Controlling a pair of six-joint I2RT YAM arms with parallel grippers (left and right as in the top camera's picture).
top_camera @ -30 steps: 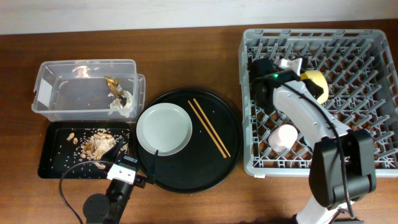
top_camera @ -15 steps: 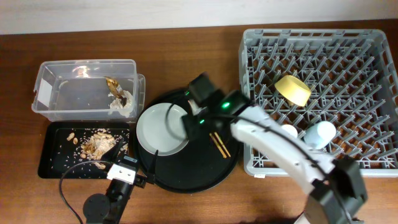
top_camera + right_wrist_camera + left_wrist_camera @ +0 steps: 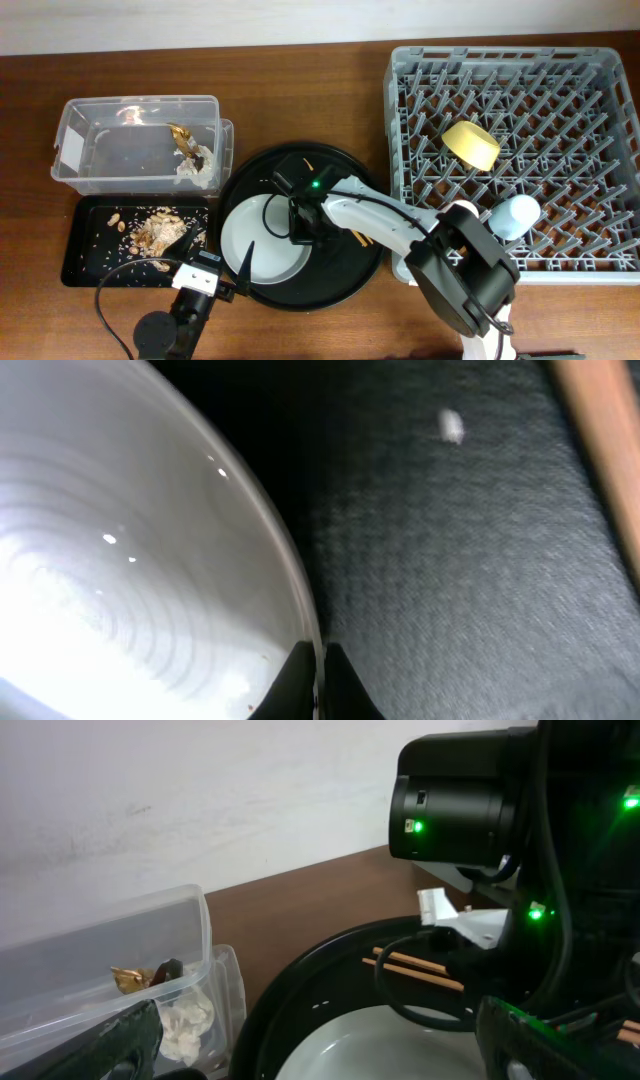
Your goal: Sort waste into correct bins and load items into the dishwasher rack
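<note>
The round grey plate (image 3: 258,240) lies on the round black tray (image 3: 345,275). My right gripper (image 3: 303,222) is shut on the plate's right rim (image 3: 250,530), with the fingers pinching the edge (image 3: 318,665). The two chopsticks (image 3: 356,241) lie on the tray, partly under the right arm. My left gripper (image 3: 222,262) is open and empty at the tray's front left; the left wrist view shows the plate (image 3: 400,1045) beyond its fingers (image 3: 320,1065). The yellow bowl (image 3: 472,143) and light blue cup (image 3: 516,213) are in the dishwasher rack (image 3: 590,110). The pink cup is hidden.
The clear tub (image 3: 100,150) at the back left holds the golden-brown wrapper (image 3: 182,134) and the white tissue (image 3: 197,171). The shallow black tray (image 3: 85,255) in front of it holds the food scraps (image 3: 152,230). The right arm spans the rack's front left corner and the round tray.
The right arm swung from the rack to the round tray and closed on the plate's rim. The plate has slid toward the table's front. The left arm has not moved.
</note>
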